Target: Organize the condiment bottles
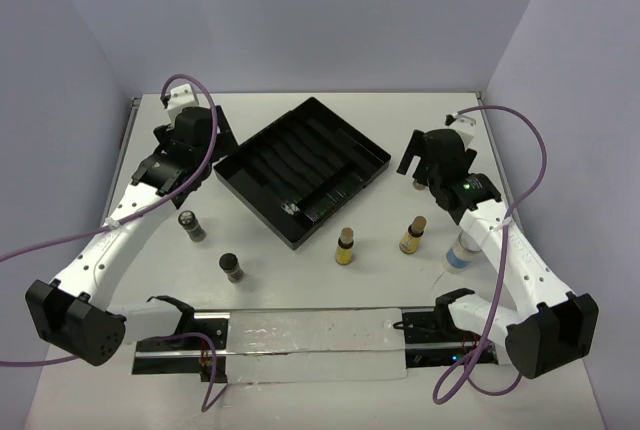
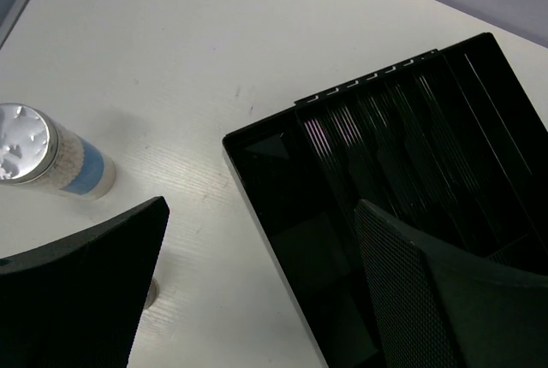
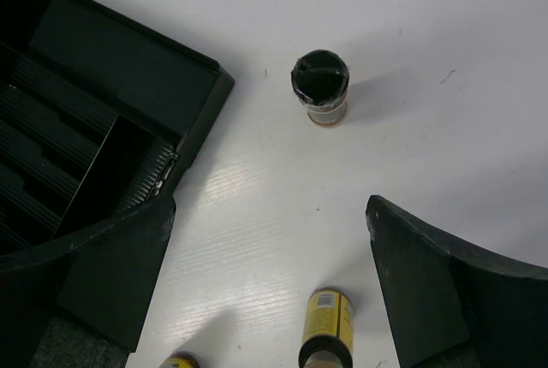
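Observation:
Two amber-yellow bottles with tan caps (image 1: 346, 246) (image 1: 412, 235) stand in front of the black ridged tray (image 1: 300, 165). Two short dark bottles (image 1: 189, 224) (image 1: 232, 266) stand at the left front. A white-lidded blue-labelled bottle (image 1: 459, 253) stands partly behind my right arm. Another white-lidded bottle (image 2: 51, 158) shows left of the tray in the left wrist view. My left gripper (image 1: 205, 145) (image 2: 257, 299) is open and empty above the tray's left corner (image 2: 248, 154). My right gripper (image 1: 425, 155) (image 3: 270, 291) is open and empty over bare table. An amber bottle (image 3: 327, 329) stands between its fingers, and a dark-capped bottle (image 3: 321, 86) stands beyond them.
The tray holds ridged slots and small compartments and stands diagonally at the table's middle back. A clear strip (image 1: 300, 335) with black brackets lies along the front edge. Purple cables loop off both arms. Grey walls close in the left, right and back.

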